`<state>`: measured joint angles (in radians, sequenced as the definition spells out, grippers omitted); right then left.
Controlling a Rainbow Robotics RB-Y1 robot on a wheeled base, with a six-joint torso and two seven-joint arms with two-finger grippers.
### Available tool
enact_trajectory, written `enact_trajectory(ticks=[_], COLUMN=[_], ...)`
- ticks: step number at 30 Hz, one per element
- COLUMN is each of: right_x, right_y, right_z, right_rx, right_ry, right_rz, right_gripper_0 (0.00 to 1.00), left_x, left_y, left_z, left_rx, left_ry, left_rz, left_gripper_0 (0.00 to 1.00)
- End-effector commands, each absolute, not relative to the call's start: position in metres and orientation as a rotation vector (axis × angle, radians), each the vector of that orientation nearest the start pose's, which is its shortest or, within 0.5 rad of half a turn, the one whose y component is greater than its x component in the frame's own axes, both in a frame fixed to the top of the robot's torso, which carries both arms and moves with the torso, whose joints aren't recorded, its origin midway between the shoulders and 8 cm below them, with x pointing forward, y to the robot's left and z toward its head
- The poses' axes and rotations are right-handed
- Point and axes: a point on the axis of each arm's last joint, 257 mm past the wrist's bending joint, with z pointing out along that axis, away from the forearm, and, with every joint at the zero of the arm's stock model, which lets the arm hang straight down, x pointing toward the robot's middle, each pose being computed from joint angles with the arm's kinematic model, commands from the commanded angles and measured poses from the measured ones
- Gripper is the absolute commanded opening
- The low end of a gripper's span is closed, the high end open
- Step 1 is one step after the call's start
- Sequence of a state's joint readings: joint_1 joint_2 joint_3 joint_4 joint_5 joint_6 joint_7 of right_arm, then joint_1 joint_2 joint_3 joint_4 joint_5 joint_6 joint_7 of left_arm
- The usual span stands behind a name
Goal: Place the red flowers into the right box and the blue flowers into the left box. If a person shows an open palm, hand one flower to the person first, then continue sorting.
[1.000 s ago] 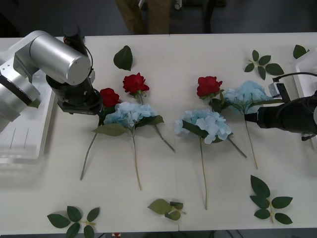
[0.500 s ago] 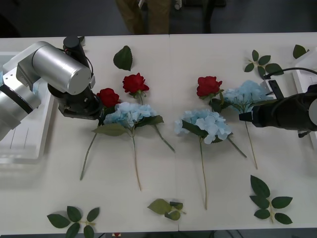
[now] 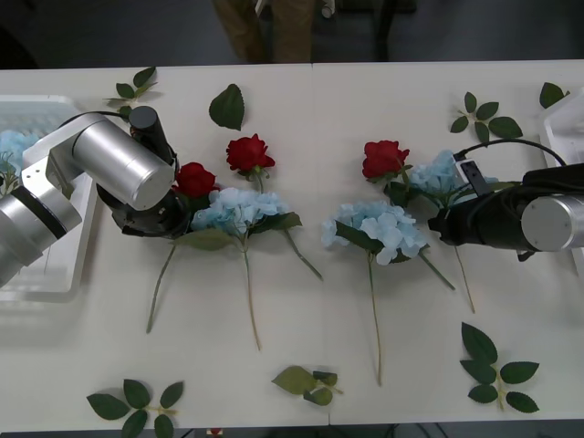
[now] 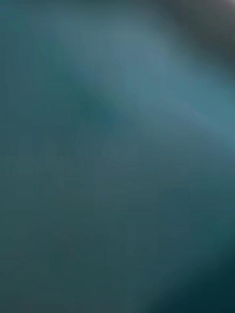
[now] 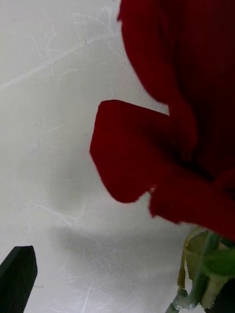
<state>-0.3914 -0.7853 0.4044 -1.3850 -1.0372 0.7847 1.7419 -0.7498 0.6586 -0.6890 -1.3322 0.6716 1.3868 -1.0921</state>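
Three red flowers [image 3: 249, 153] and three blue flowers [image 3: 383, 226] lie across the white table. My left gripper [image 3: 180, 212] is down at the leftmost red rose [image 3: 196, 180]. Close up, its petals [image 5: 166, 122] hang over the open gripper [image 5: 117, 298], with one black fingertip [image 5: 17, 274] to the side and the green stem [image 5: 196, 288] near the other corner. My right gripper [image 3: 440, 224] is pushed into the rightmost blue hydrangea [image 3: 438, 175]. The left box [image 3: 36, 265] holds a blue flower [image 3: 11, 146]. A strip of the right box [image 3: 564, 123] shows.
Loose green leaf sprigs lie around the table: far left [image 3: 132, 84], far middle [image 3: 227, 107], far right [image 3: 486, 119], and along the near edge [image 3: 310, 383]. A person's legs in tan trousers [image 3: 265, 27] stand beyond the far edge.
My left arm has swung lower and brought its gripper against the leftmost red rose. My right gripper has moved left into the rightmost blue hydrangea.
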Motion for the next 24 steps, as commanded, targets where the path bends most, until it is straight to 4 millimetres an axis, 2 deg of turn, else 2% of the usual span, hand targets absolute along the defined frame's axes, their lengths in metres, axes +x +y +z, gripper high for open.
enact_trajectory(ticks=[1, 5, 7, 8, 9, 10, 13, 14, 17, 20, 24], right_x=[0.545, 0.547, 0.550, 0.552, 0.553, 0.553, 0.552, 0.552, 0.551, 0.550, 0.550], right_y=[-0.268, -0.271, -0.276, -0.278, -0.286, -0.289, -0.307, -0.309, -0.318, -0.304, -0.265], right_z=[-0.303, -0.299, -0.290, -0.282, -0.269, -0.263, -0.220, -0.212, -0.159, -0.117, -0.070], right_rx=[-0.394, -0.380, -0.355, -0.338, -0.313, -0.305, -0.278, -0.278, -0.303, -0.317, -0.385], right_ry=[2.341, 2.338, 2.326, 2.315, 2.310, 2.309, 2.295, 2.290, 2.218, 2.129, 2.010], right_rz=[0.268, 0.271, 0.293, 0.307, 0.333, 0.344, 0.392, 0.401, 0.458, 0.592, 0.743], right_gripper_0=[0.00, 0.00, 0.00, 0.00, 0.00, 0.00, 0.00, 0.00, 0.00, 0.00, 0.00], left_x=[0.509, 0.509, 0.510, 0.510, 0.510, 0.510, 0.511, 0.510, 0.511, 0.512, 0.512], left_y=[0.255, 0.256, 0.256, 0.256, 0.256, 0.256, 0.254, 0.255, 0.253, 0.253, 0.253], left_z=[-0.329, -0.329, -0.329, -0.329, -0.329, -0.329, -0.329, -0.329, -0.328, -0.329, -0.329], left_rx=[0.311, 0.317, 0.318, 0.319, 0.321, 0.320, 0.324, 0.321, 0.322, 0.324, 0.321], left_ry=[2.779, 2.774, 2.773, 2.772, 2.772, 2.773, 2.769, 2.770, 2.766, 2.764, 2.764], left_rz=[0.240, 0.248, 0.248, 0.250, 0.247, 0.248, 0.239, 0.240, 0.233, 0.230, 0.229], left_gripper_0=[0.93, 0.93, 0.84, 0.50, 0.00, 0.00, 0.00, 0.00, 0.00, 0.00, 0.00])
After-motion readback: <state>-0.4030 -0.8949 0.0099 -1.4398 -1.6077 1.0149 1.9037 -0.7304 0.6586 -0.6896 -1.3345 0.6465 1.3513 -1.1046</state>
